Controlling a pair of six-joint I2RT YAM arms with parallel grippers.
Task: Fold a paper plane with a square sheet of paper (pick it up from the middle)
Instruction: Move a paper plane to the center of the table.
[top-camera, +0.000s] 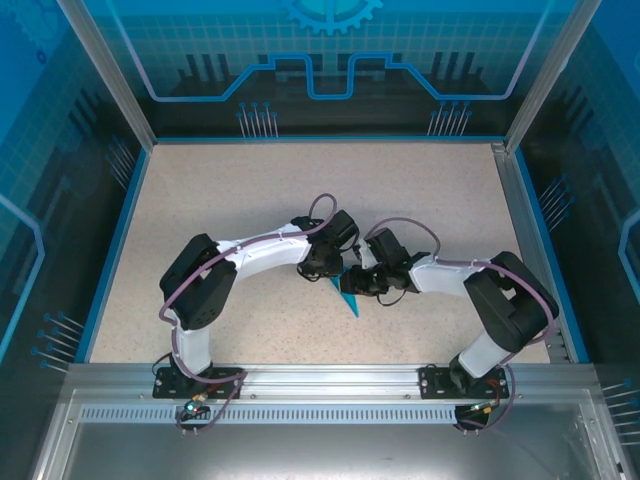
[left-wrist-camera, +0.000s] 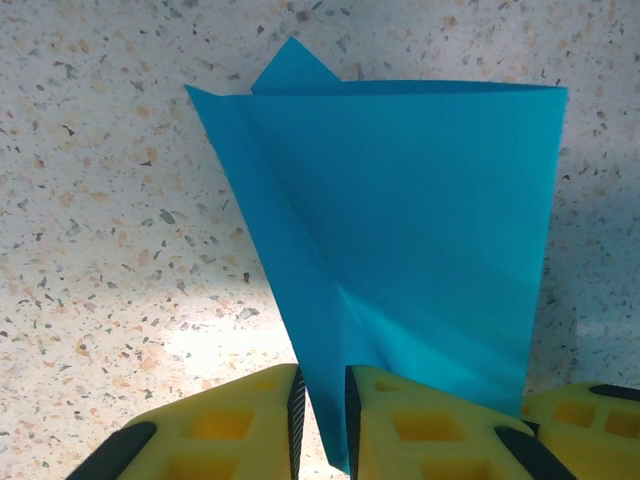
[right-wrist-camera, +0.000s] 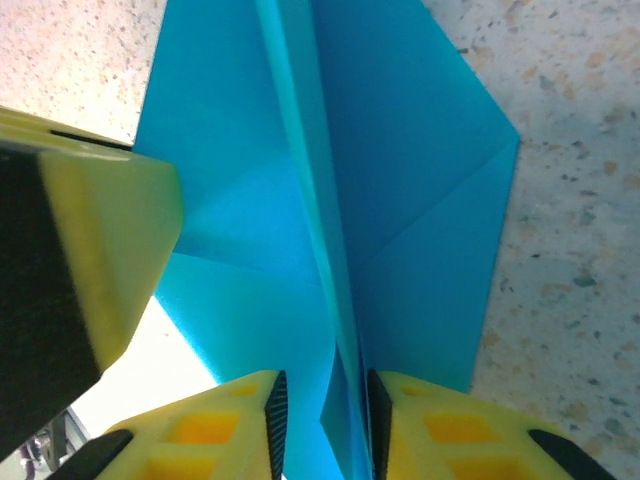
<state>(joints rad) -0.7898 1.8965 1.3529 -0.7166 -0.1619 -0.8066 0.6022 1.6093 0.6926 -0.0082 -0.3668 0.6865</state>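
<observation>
While speckled table (top-camera: 250, 190) sits in blue booth (top-camera: 400, 40) | 1 paper plane (top-camera: 347, 297), 2 arms (top-camera: 255, 255) | L claw (left-wrist-camera: 322, 420) pinches it | R claw (right-wrist-camera: 325, 425): grip unclear

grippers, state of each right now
left gripper: shut on the paper plane
right gripper: jaws around its centre fold, grip cannot be told

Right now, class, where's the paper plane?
Mid-table in the top view, the paper plane sits between the left gripper and right gripper, nose toward the bases.
</observation>
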